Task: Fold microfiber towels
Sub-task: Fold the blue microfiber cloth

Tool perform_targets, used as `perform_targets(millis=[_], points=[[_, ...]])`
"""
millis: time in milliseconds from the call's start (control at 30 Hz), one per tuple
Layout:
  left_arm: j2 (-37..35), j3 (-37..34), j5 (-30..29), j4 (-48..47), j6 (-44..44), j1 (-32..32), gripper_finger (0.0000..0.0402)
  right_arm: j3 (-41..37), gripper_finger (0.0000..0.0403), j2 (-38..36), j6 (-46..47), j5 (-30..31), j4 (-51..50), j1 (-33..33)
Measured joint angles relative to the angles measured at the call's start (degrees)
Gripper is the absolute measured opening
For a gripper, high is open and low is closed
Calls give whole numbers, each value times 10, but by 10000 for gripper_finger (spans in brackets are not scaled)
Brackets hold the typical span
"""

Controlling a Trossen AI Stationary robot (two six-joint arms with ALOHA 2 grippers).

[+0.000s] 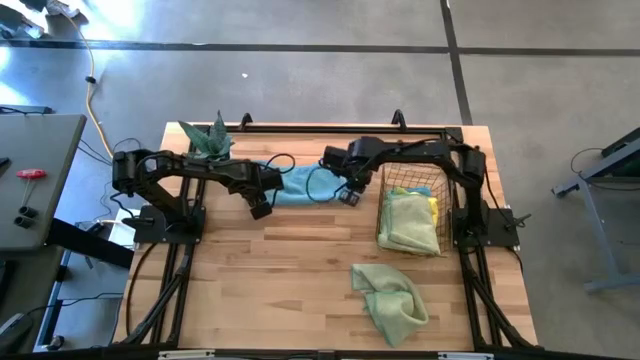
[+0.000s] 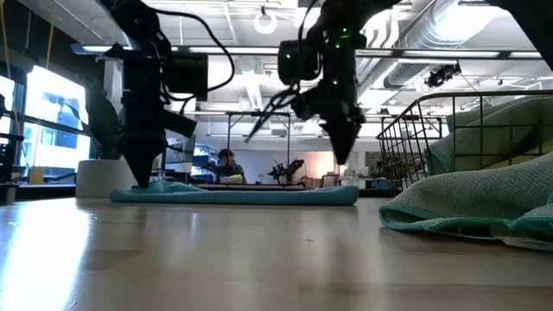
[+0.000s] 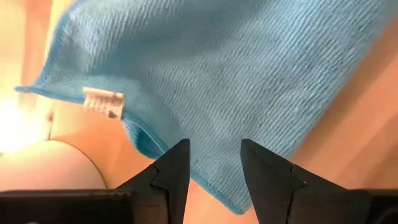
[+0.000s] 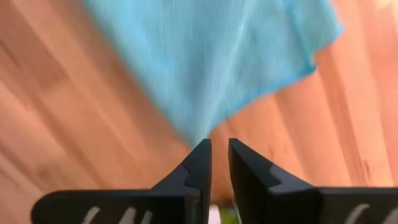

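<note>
— So, where does the light blue towel (image 1: 297, 184) lie, and how much room is around it?
— Flat on the wooden table (image 1: 300, 290), toward the far edge, between the two grippers; the potted plant (image 1: 208, 140) stands just beyond its left end, and the wire basket (image 1: 410, 210) sits to its right; the near half of the table on the left side is bare wood, so there is open room toward the front.
— And the other towels?
— One pale green towel (image 1: 392, 300) lies crumpled near the front, below the basket; more towels, green with a bit of yellow, are heaped in the basket (image 1: 408, 224); in the low view the crumpled one (image 2: 484, 203) fills the right foreground.
— How does the left gripper (image 1: 262, 205) stand?
— Tips down at the blue towel's left end (image 2: 147, 183); its wrist view shows the fingers (image 3: 171, 171) parted with a clear gap, the towel's edge and a white tag (image 3: 103, 101) just past them; they clasp nothing.
— The right gripper (image 1: 348, 194)?
— Raised above the towel's right end (image 2: 340, 155), apart from the cloth; its fingers (image 4: 200, 165) stand nearly together with only a thin slit between; nothing is held; the towel's corner (image 4: 199, 134) lies just ahead of the tips.
</note>
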Motion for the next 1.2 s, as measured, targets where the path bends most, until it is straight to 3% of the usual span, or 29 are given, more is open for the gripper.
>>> perform_targets(millis=[300,700,1133,1200], points=[[-1,47,57,-39,-15,0,133,0,48,34,25,31,153,-11],[-1,14,55,130,-3,1,133,0,48,69,19,36,158,-62],[11,-56,47,153,-55,1,133,0,48,74,25,28,160,-82],[11,-60,47,154,-56,0,133,0,48,73,38,-3,158,-82]])
